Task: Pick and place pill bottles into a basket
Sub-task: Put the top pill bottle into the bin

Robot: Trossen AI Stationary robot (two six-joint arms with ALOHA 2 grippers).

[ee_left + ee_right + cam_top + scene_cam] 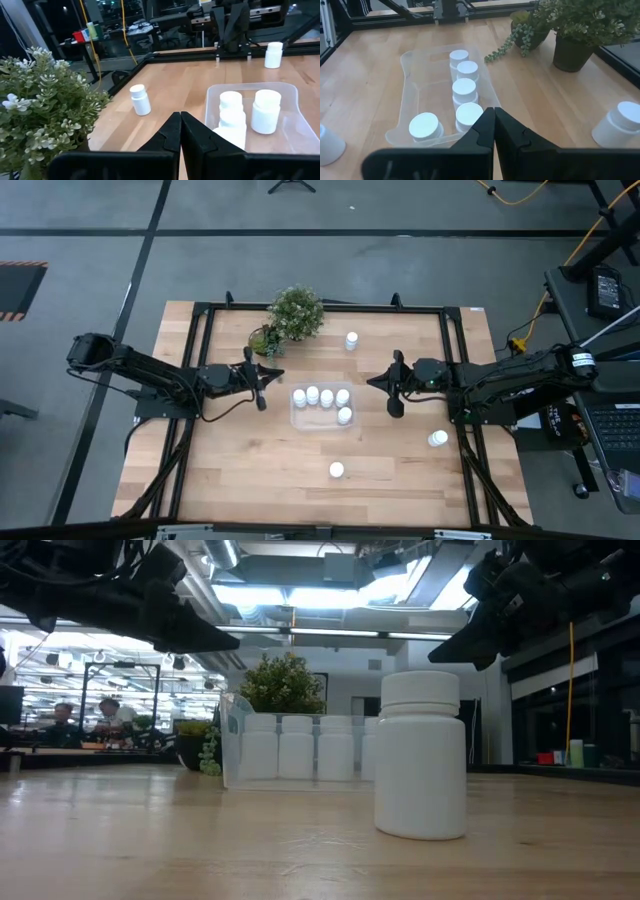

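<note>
The clear basket (pixel 297 418) lies at the table's middle with several white pill bottles (pixel 327 396) standing in it. Three more bottles stand on the wood: one far (pixel 352 340), one right (pixel 438 439), one near (pixel 337 470). My left gripper (pixel 278 375) hangs shut just left of the basket, above the table. My right gripper (pixel 370 382) hangs shut just right of it. Each wrist view shows its own fingers closed with nothing between them, the left gripper (pixel 180 131) and the right gripper (pixel 493 126), with the basket (pixel 407 90) beyond. In the low view the near bottle (pixel 420 755) stands in front.
A leafy potted plant (pixel 296 312) and a smaller trailing plant (pixel 265 340) stand at the far side, left of the basket. A black frame (pixel 330 307) runs around the table's working area. Bare wood lies between the basket and the near edge.
</note>
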